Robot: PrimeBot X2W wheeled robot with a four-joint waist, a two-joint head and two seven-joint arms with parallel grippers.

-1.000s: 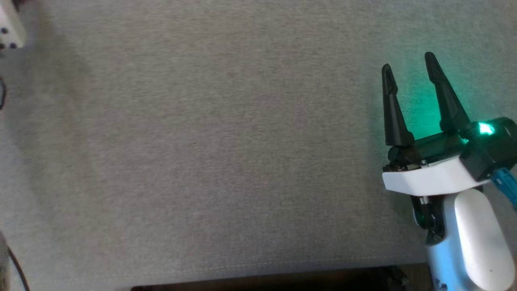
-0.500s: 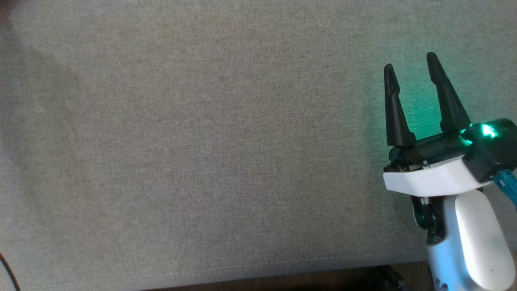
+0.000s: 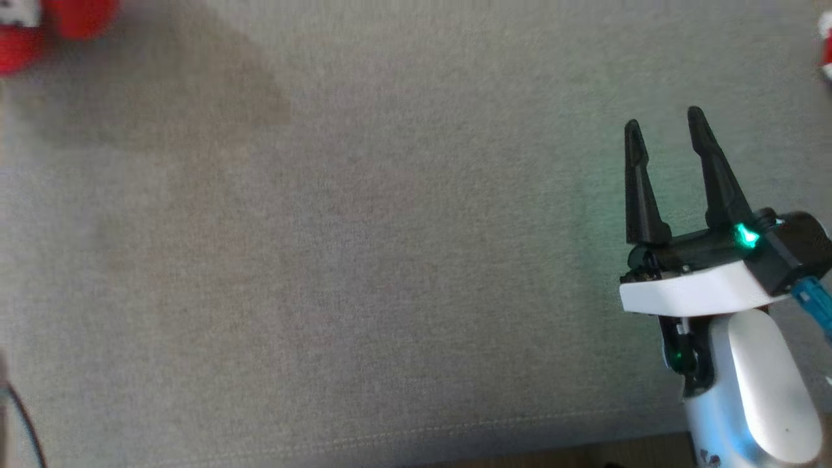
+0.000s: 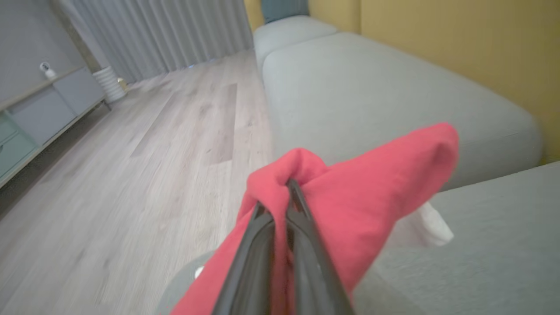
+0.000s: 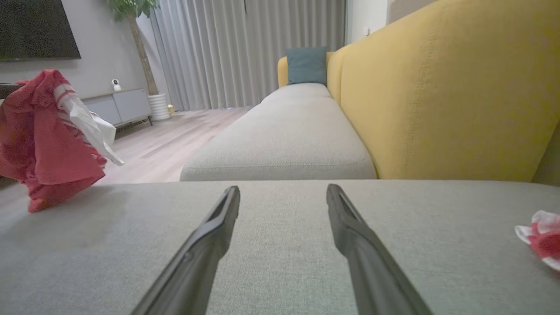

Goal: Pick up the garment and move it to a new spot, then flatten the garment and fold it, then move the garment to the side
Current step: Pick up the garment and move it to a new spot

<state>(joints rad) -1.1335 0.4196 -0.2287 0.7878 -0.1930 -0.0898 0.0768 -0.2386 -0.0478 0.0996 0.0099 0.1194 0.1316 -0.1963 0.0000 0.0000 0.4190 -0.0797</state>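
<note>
the left gripper (image 4: 288,183) has its two long dark fingers pressed together, clamped on a bunched red fabric garment with a white part (image 4: 372,175). the cloth wraps over the fingertips and drapes down both sides of them. in the right wrist view this garment hangs as a crumpled bundle at the left, over the left end of the pale grey fabric sofa seat (image 5: 280,245), with a white striped piece trailing from its upper side. whether its lowest fold touches the seat i cannot tell. in the head view it shows as a red blur in the top left corner, with a soft shadow on the seat beside it.

the right gripper (image 3: 664,118) hovers over the right part of the seat, fingers well apart and holding nothing, a green light glowing on its body.

a small crumpled red and white cloth (image 5: 540,234) lies on the seat at the right, well apart from the garment. behind the seat stands a mustard yellow padded backrest (image 5: 437,87), with a teal square cushion (image 5: 306,65) at its far end. beyond are a light wood plank floor (image 4: 131,175), grey pleated curtains (image 5: 245,52) and a low grey cabinet (image 5: 118,105).
</note>
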